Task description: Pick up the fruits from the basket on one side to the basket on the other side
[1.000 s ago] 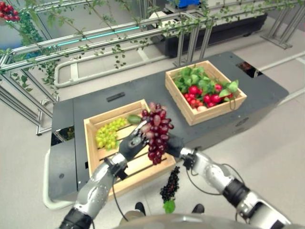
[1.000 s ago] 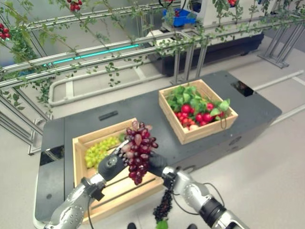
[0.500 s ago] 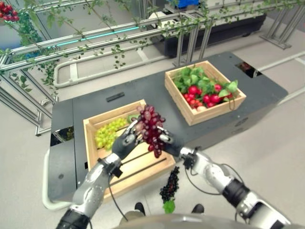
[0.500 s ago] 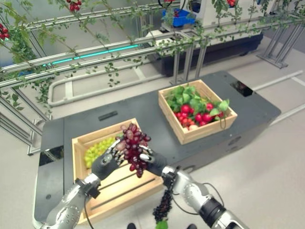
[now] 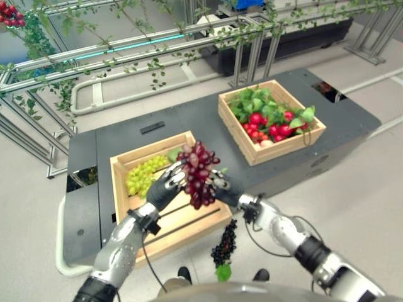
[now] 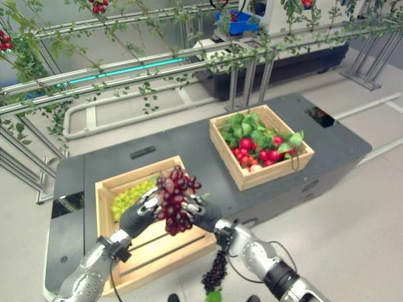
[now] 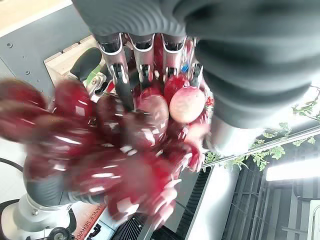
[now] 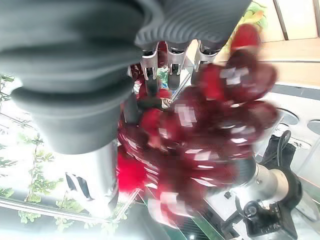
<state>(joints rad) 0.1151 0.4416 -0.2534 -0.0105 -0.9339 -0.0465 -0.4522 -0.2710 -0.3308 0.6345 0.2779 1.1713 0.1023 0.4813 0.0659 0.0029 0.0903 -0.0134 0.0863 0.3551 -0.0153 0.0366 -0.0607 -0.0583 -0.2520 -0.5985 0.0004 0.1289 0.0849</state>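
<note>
Above the near right corner of the left crate (image 5: 123,168), I hold a bunch of red grapes (image 5: 198,171) between my two hands. My left hand (image 5: 165,187) is on the left side of the bunch and my right hand (image 5: 221,187) is on the right side. My left fingers (image 7: 121,80) are closing on the berries, while my right fingers are spread open at the bunch, with some grapes hanging free below.

I think the risk is in the handover. If my left hand lets go before my right hand has a firm hold, the bunch can slip down. It hangs at the near edge of the crate, so it may fall past the dark table (image 5: 201,119) to the floor. A dark grape bunch (image 5: 225,244) already lies on the floor near there. The grapes are soft and loose on the stem, so a hard squeeze could also pull berries off.

Both forearms come up from the near side and meet in the middle, palms turned toward each other. The right crate (image 5: 313,133) with the red fruits (image 5: 275,129) and green leaves is well apart, on the far right. Green grapes (image 5: 142,175) rest in the far left part of the left crate.
</note>
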